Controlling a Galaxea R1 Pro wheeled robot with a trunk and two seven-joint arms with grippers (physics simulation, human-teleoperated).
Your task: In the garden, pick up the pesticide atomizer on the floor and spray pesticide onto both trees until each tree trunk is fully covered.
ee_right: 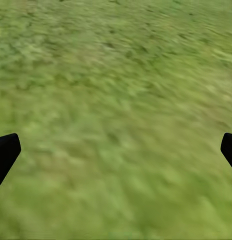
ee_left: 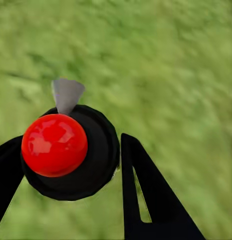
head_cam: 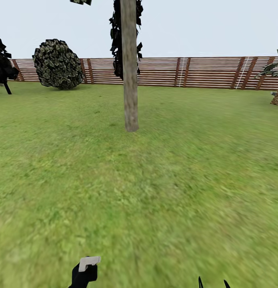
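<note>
Head view looked out over a green lawn (head_cam: 163,192) toward a brown horizontal-slat wooden fence (head_cam: 203,72). One tree trunk (head_cam: 130,68), pale grey-brown and mottled, stood upright ahead, near the centre of the view, with dark jagged leaf clumps (head_cam: 117,36) hanging behind its upper part. A round dark bush (head_cam: 57,64) sat by the fence to the left of the trunk; another dark plant (head_cam: 3,64) showed at the far left edge, and a spiky palm-like plant (head_cam: 275,72) at the far right.

At the bottom edge, the left gripper (head_cam: 83,274) was up with the pesticide atomizer (head_cam: 89,262), its pale nozzle part on top, well short of the trunk. The two black tips of the right gripper (head_cam: 213,283) just poked into view.

Left wrist view: left gripper (ee_left: 70,165) was clenched on the atomizer (ee_left: 70,155), black body between the fingers (ee_left: 146,195), red cap (ee_left: 54,145) facing the camera, grey nozzle (ee_left: 66,94) jutting out beyond it, over grass.

Right wrist view: right gripper (ee_right: 116,150) was spread wide, fingertips (ee_right: 5,150) at either edge, holding nothing, above blurred grass (ee_right: 116,100).
</note>
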